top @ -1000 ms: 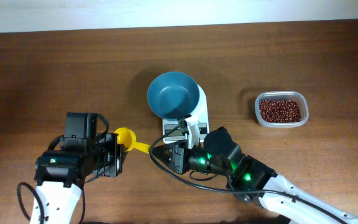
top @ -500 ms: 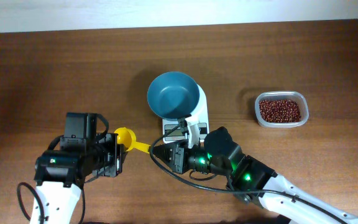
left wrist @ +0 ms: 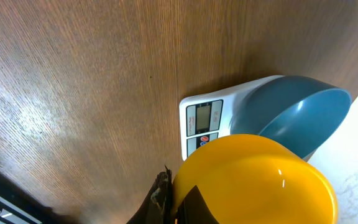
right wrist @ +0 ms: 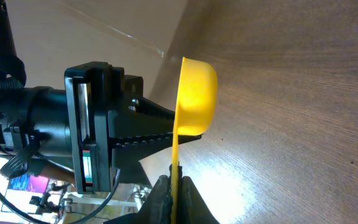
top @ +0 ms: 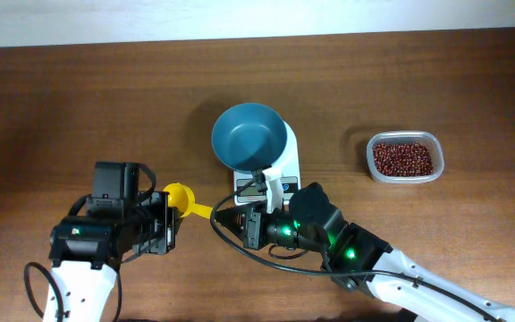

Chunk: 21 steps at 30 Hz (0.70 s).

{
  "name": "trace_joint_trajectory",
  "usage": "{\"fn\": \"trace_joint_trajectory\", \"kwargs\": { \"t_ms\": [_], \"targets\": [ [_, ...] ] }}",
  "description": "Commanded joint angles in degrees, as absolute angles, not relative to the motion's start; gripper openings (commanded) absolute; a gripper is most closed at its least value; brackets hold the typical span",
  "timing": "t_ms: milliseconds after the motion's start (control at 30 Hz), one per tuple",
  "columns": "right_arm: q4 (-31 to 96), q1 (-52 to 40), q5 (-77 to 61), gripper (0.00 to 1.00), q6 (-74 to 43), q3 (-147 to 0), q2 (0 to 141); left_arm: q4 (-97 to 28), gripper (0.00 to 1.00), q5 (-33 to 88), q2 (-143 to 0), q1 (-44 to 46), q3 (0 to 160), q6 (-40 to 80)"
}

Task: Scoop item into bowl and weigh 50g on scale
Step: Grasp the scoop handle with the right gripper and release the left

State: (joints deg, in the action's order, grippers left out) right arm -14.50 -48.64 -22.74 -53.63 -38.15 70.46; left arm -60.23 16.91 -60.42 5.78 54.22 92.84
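Your right gripper pinches the yellow scoop by its handle, the left gripper holding the cup end, so carry the cup level to the beans right of the scale.

The brown wood-grain counter carries 2 things directly: the white scale at frame centre and a clear plastic container at centre right.
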Motion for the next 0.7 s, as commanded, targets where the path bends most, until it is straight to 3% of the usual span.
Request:
{"fn": "trace_joint_trajectory", "kwargs": {
  "t_ms": [0, 167, 333, 467, 600, 667],
  "targets": [
    [-15.31, -49.5, -23.31, 0.04, -53.06, -38.92, 70.78, -60.34, 0.0, 16.8, -60.25, 5.91, 54.7, 93.38],
    [-15.25, -49.47, -23.29, 0.04, -53.04, -38.92, 70.76, -60.34, 0.01, 16.73, -60.25, 5.91, 54.7, 93.38],
    [-12.21, -49.43, -21.1, 0.04, -52.77, -38.92, 70.52, -60.34, 0.34, 16.75, -60.25, 5.91, 54.7, 91.61],
    [-11.73, -49.08, -20.12, 0.04, -52.56, -38.94, 70.13, -60.03, 0.49, 16.78, -60.23, 5.91, 54.7, 91.46],
    [-8.1, -46.57, -18.39, 0.04, -50.48, -38.94, 68.95, -54.68, 0.55, 16.78, -59.66, 5.87, 54.72, 81.8],
    [-4.69, -44.53, -16.82, 0.04, -48.49, -38.94, 67.33, -51.24, 0.65, 16.78, -58.92, 5.87, 54.72, 77.41]
  ]
}}
